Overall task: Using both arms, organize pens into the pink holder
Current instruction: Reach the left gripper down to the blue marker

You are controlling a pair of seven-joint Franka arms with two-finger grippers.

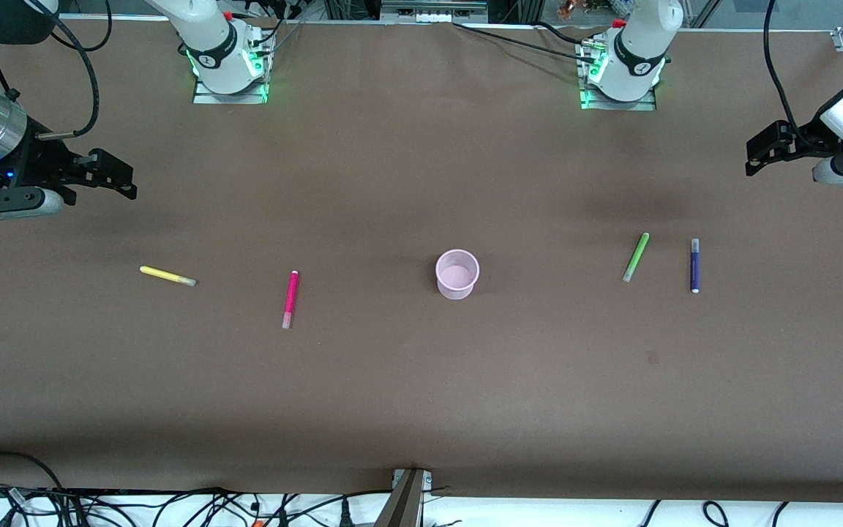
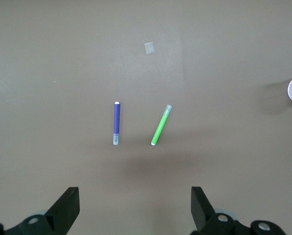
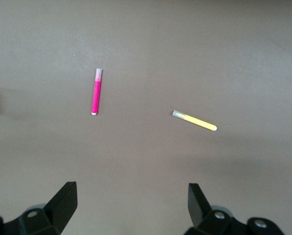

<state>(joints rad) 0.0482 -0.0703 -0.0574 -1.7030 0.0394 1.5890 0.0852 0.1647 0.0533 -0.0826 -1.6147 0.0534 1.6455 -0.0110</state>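
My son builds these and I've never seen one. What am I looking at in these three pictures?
Two white robot arms work at a brown table. One picture looks down from across the table; the others come from cameras on each wrist. The left gripper hangs over the green pen and blue pen; the right gripper hangs over the pink pen and yellow pen. Both jaws are open and hold nothing. The pink holder stands between the pen pairs, with no pen in it.

Pale pink translucent holder (image 1: 457,274); yellow pen (image 1: 167,276), magenta pen (image 1: 290,298), light green pen (image 1: 636,257), dark blue-purple pen (image 1: 694,265), all pale-tipped; plain brown table (image 1: 421,395).
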